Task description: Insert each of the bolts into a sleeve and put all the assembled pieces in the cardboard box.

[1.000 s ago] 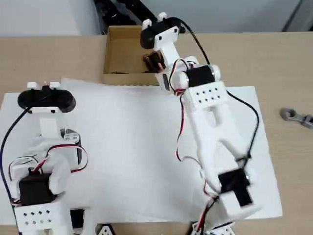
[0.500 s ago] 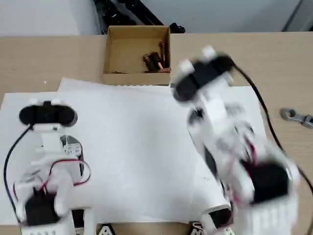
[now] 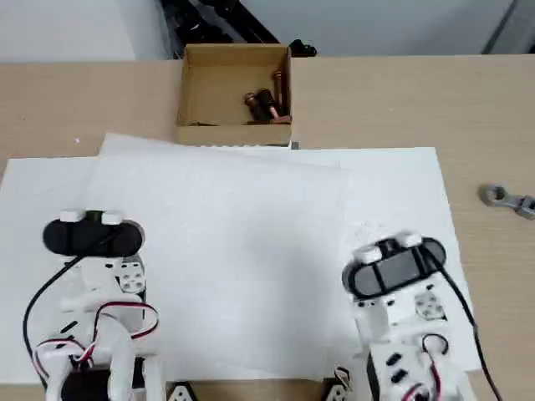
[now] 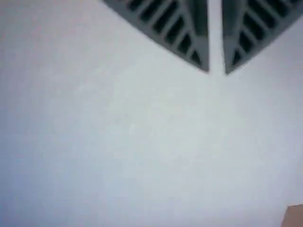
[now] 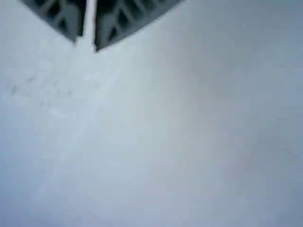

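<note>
High view, boxed bolts [image 3: 267, 104], far from right claw [image 5: 86, 44]

A light wooden surface [image 3: 401, 100] runs the full width of the high view, its grain pale and even under soft, flat light that casts only faint shadows. Overlapping white paper sheets [image 3: 251, 242] cover most of its near half, one lying slightly askew over the other. Near the right edge a small metal piece [image 3: 506, 198] lies on the bare wood, well apart from the paper. Beyond the far edge sits a dark tangle of cables and gear [image 3: 209, 21], with a pale wall [image 3: 75, 29] on either side of it. From the left wrist, white paper [image 4: 142, 151] spreads wide, with a tan corner [image 4: 294, 216] at one edge.
</note>
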Controlling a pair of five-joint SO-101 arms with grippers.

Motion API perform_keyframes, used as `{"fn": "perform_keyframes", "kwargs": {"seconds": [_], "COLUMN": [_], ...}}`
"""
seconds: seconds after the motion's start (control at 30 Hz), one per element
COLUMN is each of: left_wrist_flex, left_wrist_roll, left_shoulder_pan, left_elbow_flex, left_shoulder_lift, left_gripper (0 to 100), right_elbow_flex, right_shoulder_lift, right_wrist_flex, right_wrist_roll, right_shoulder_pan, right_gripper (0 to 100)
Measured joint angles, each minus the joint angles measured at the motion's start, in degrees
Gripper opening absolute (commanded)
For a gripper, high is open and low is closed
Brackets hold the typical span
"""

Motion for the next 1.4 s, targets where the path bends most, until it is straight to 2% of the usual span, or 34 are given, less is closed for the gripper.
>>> {"fn": "perform_keyframes", "kwargs": {"seconds": [0.2, 0.47, 0.57, 0.83, 1.4], "left_wrist_flex": [-2.3, -12.7, -14.0, -13.6, -13.6], "left_wrist_roll": [0.0, 0.0, 0.0, 0.0, 0.0], "left_shoulder_pan": [0.0, 0.0, 0.0, 0.0, 0.0], "left_elbow_flex": [8.4, 22.2, 24.1, 24.7, 24.7], "left_shoulder_lift": [-1.3, -1.3, -1.3, -1.3, -1.3], "left_gripper": [1, 1, 1, 1, 1], "right_elbow_flex": [6.9, 18.9, 22.0, 34.1, 36.6], "right_shoulder_lift": [-2.0, -2.1, -2.1, -2.1, -2.0], "right_wrist_flex": [0.0, 0.0, -2.0, -8.7, -11.8], "right_wrist_roll": [0.1, 0.1, 0.1, 0.1, 0.1], "right_shoulder_pan": [-0.3, -0.1, 0.0, 0.0, 0.3], "right_gripper": [1.3, 1.3, 1.3, 1.3, 1.4]}}
